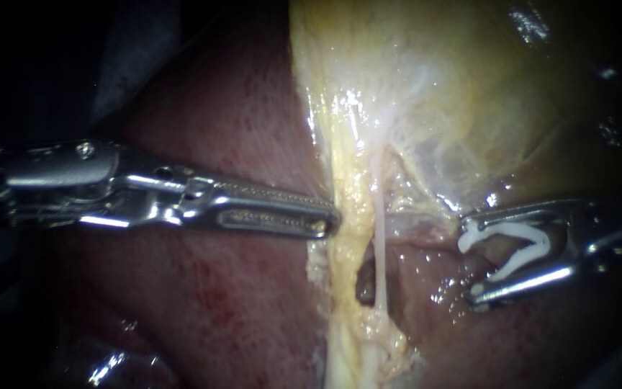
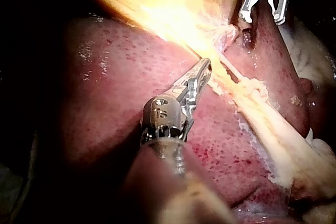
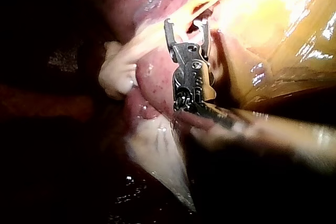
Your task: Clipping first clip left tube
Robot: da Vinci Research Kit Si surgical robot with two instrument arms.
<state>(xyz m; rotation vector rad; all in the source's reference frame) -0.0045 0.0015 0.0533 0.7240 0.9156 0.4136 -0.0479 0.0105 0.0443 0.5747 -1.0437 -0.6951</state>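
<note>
My left instrument (image 1: 330, 219), jaws closed, touches the yellow tissue (image 1: 347, 187). My right instrument (image 1: 469, 258) holds a white clip (image 1: 538, 245) between spread jaws, near the tube (image 1: 379, 245).

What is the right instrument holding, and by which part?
A white clip, open, its two legs seated against both jaws of the right instrument.
</note>
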